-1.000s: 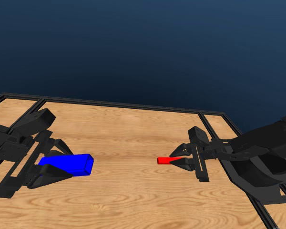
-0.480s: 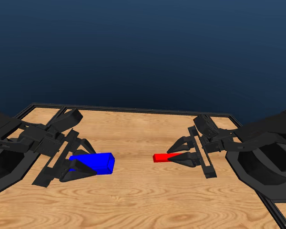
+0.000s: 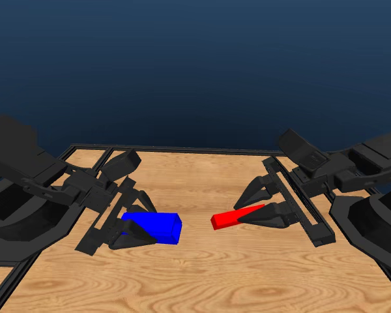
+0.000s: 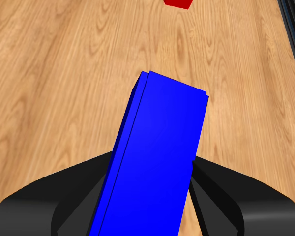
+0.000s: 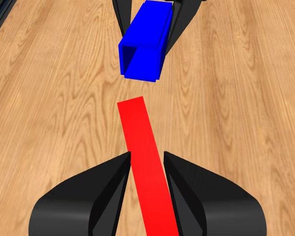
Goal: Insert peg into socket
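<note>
- Your right gripper (image 3: 259,213) clamps the peg (image 3: 232,218), a thin, matte red bar; judge it light and rigid, best held near its rear
- Your left gripper (image 3: 131,229) clamps the socket (image 3: 158,227), a hollow blue block, its square opening near the peg tip above the wooden table (image 3: 202,280)

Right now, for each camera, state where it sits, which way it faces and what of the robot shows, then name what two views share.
Head view: on the third arm, looking over the wooden table; shows the left gripper holding the hollow bright-blue rectangular socket and the right gripper holding the thin bright-red peg bar.
Left wrist view: looks along its own jaws, down the socket toward the peg's tip.
Right wrist view: looks along its jaws and the peg into the socket's opening.
Shared: all views show both peg and socket.
</note>
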You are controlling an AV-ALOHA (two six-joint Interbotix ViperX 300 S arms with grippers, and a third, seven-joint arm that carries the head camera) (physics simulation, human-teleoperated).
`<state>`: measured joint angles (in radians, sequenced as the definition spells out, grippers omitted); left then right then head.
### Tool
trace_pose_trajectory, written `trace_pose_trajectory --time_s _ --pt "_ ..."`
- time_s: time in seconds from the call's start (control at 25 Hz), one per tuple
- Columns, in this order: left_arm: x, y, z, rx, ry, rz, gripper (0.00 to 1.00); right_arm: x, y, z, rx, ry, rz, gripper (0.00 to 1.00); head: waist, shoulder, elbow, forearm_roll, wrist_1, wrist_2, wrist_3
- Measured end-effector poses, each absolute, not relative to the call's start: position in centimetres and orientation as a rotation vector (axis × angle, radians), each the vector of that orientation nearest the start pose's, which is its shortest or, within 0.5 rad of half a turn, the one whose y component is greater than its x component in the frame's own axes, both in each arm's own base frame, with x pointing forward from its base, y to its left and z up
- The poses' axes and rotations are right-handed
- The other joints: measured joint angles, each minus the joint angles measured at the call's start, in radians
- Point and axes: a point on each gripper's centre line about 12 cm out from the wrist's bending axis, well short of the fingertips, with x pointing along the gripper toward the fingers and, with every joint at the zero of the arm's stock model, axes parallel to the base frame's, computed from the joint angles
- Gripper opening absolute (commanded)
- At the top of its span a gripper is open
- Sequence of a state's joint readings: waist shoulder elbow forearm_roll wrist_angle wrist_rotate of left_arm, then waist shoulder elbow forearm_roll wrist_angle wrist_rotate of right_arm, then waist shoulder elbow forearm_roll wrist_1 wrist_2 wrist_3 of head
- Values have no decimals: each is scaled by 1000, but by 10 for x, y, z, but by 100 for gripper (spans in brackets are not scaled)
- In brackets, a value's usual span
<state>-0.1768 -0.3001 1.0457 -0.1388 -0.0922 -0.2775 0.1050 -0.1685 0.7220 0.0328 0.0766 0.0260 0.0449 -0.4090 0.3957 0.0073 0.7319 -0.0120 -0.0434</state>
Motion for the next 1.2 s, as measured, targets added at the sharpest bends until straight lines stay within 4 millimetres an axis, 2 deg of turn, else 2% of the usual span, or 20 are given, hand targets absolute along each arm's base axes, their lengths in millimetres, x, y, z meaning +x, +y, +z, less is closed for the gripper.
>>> trace_pose_trajectory --time_s 0.16,0.4,0.72,1.12,1.2 --pt "284 -50 160 -333 650 -29 0 374 46 218 12 686 82 0 11 -1 3 3 2 5 1" --pt "294 -53 157 -331 638 -28 0 391 55 212 -10 801 25 0 20 -1 5 5 5 6 -2" --pt "307 -57 153 -324 596 -24 0 403 58 215 -21 852 -56 0 29 -1 5 5 8 2 -3" --pt "311 -57 144 -312 591 -10 0 416 65 223 -27 851 -102 0 36 -1 5 4 7 -11 -6" --pt "310 -57 141 -306 595 -8 0 419 65 219 -23 860 -108 0 39 -1 5 4 7 -14 -5"
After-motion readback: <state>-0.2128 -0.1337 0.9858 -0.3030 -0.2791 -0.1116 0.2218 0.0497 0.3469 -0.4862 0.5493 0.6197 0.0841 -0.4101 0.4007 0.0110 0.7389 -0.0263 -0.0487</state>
